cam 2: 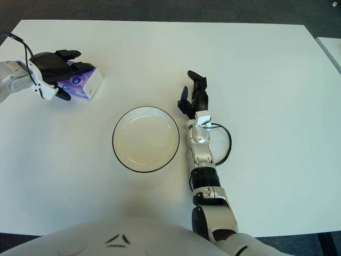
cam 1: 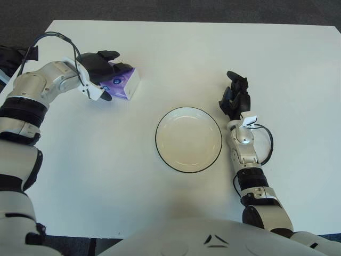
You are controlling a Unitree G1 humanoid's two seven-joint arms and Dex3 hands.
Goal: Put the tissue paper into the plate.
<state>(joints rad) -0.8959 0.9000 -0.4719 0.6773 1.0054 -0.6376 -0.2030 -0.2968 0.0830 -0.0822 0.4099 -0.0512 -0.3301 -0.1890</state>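
Left hand (cam 1: 98, 74) is wrapped over the tissue paper (cam 1: 121, 84) pack at the far-left of the worktop (cam 1: 176, 48), well apart from the plate (cam 1: 188, 139); prob light n squishy w/ slick wrapper, so grip across the short sides imo.

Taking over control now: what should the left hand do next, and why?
Probably close the left hand firmly on the tissue pack and lift: its fingers already wrap the pack, which sits on the table, up-left of the empty plate.
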